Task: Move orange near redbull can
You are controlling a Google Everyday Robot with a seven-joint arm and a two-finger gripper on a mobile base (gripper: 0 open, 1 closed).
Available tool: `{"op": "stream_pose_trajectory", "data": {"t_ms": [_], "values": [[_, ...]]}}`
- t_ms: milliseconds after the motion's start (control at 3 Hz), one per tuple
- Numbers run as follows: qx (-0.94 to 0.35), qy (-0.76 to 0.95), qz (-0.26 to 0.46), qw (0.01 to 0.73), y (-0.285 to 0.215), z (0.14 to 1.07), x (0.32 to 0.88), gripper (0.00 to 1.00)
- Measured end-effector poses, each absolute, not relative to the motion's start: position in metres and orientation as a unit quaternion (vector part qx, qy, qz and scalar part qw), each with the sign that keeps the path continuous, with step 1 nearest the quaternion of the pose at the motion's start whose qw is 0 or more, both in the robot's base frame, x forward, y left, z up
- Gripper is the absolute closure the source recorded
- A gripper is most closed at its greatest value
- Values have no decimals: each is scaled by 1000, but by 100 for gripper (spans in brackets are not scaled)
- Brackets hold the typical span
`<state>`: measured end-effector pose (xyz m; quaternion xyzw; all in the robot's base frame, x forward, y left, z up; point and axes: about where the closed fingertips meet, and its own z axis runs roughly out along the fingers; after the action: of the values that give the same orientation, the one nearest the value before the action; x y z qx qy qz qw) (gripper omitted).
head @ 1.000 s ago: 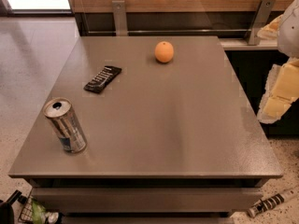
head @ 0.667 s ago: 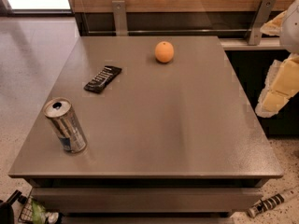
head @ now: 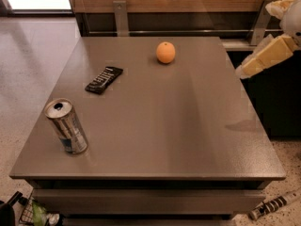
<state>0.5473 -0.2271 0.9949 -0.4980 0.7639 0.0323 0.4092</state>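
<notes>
The orange (head: 165, 52) sits on the grey table (head: 188, 126) near its far edge, a little right of centre. The redbull can (head: 67, 126), silver with blue patches low on its side, stands upright at the table's front left. The two are far apart. My gripper (head: 251, 65), a cream-coloured shape, hangs in the air just off the table's right edge, right of the orange and well away from it. It holds nothing that I can see.
A flat black remote-like bar (head: 104, 79) lies on the table between the orange and the can. A wooden wall with metal brackets (head: 120, 15) runs behind the table. A dark cabinet (head: 277, 102) stands to the right.
My gripper has swung left toward the table's right edge. The orange, the can and the black bar have not moved.
</notes>
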Motion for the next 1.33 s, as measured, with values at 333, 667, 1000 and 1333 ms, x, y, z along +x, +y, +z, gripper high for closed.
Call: {"op": "stream_pose_trajectory", "data": {"t_ms": [333, 667, 1000, 1333], "values": [[-460, 716, 99, 515, -190, 1006, 620, 0], [-440, 700, 142, 544, -160, 1002, 657, 0], [-440, 700, 145, 543, -158, 999, 661, 0], [-435, 702, 171, 537, -140, 973, 692, 0]]}}
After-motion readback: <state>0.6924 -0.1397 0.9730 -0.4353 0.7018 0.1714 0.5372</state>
